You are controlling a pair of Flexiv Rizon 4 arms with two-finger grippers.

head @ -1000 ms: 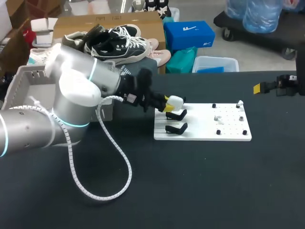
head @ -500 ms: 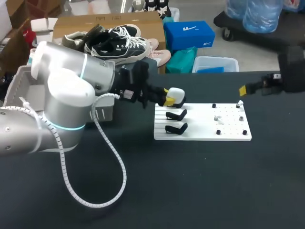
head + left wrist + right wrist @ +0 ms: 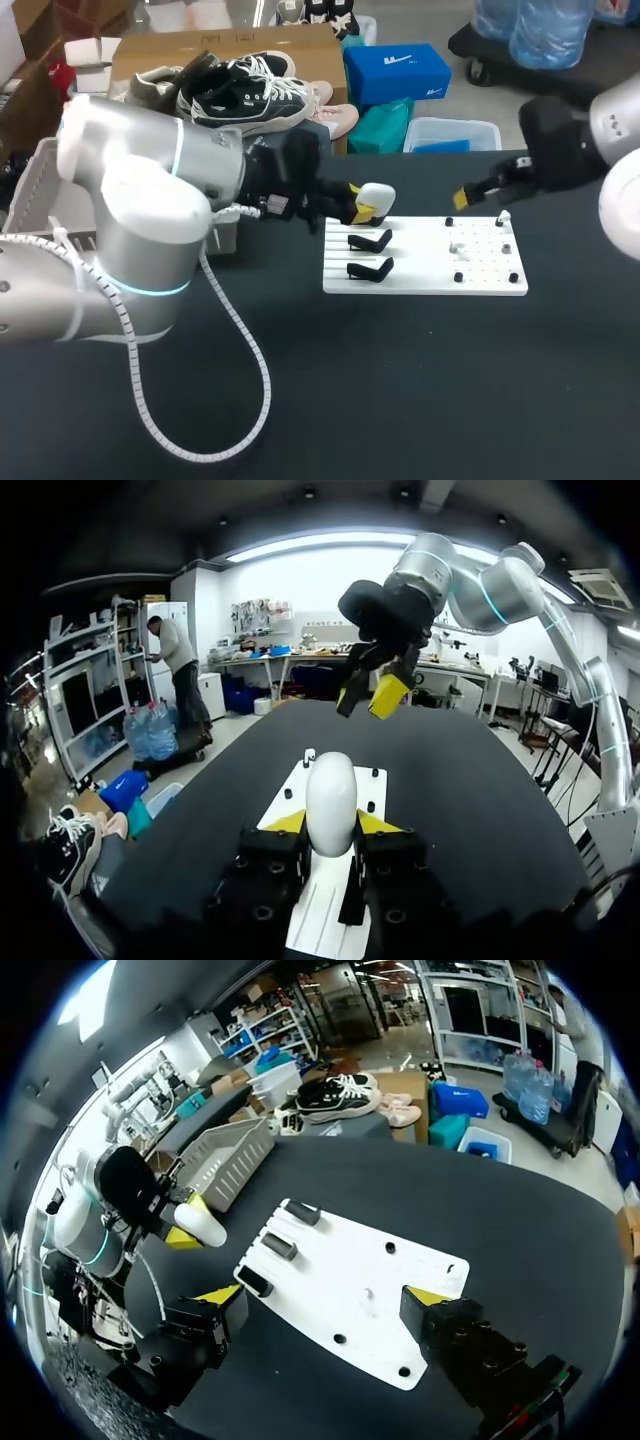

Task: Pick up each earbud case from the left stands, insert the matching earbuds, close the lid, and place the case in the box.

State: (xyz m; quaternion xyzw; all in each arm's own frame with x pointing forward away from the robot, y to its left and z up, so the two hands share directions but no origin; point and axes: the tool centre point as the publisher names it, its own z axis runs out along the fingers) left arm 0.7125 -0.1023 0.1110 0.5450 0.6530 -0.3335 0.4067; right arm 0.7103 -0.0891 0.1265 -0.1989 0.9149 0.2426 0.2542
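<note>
My left gripper is shut on a white earbud case and holds it just above the far black stand. In the left wrist view the case stands upright between the yellow fingertips. Two empty black stands sit on the left of the white board. A small white earbud lies among black pegs on the board's right half. My right gripper hangs open above the board's far right part. In its own view the right gripper spans the board.
A grey slatted basket stands at the table's far left behind my left arm, also shown as the basket in the right wrist view. A white cable loops from the left arm over the dark tabletop.
The left gripper has lifted the case up off the top stand. My right arm has swung in from the right edge to above the board.
</note>
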